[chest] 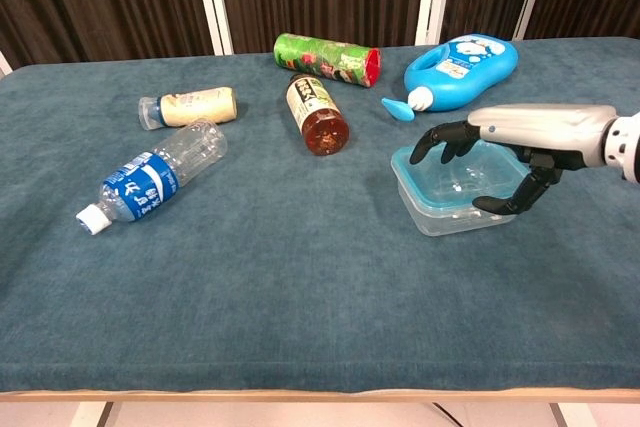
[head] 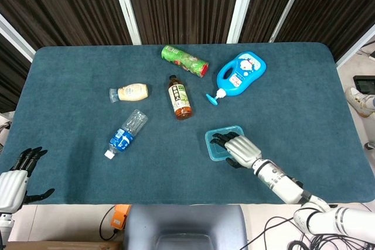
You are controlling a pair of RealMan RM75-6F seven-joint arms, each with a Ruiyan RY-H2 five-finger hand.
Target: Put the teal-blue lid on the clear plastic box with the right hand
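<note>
The clear plastic box (chest: 452,217) stands on the table at the front right, and the teal-blue lid (head: 215,140) lies on top of it. My right hand (head: 240,149) is spread palm down over the lid (chest: 452,177). Its fingertips (chest: 425,145) stop short of the box's far left edge, and the thumb reaches down at the near right rim. In the chest view the right hand (chest: 510,132) holds nothing. My left hand (head: 14,181) hangs open off the table's front left corner, away from everything.
A blue detergent bottle (head: 240,74) lies just behind the box. Further left lie a green can (head: 184,61), a brown tea bottle (head: 180,98), a cream bottle (head: 130,92) and a water bottle (head: 126,133). The table (head: 70,86) has a teal cloth.
</note>
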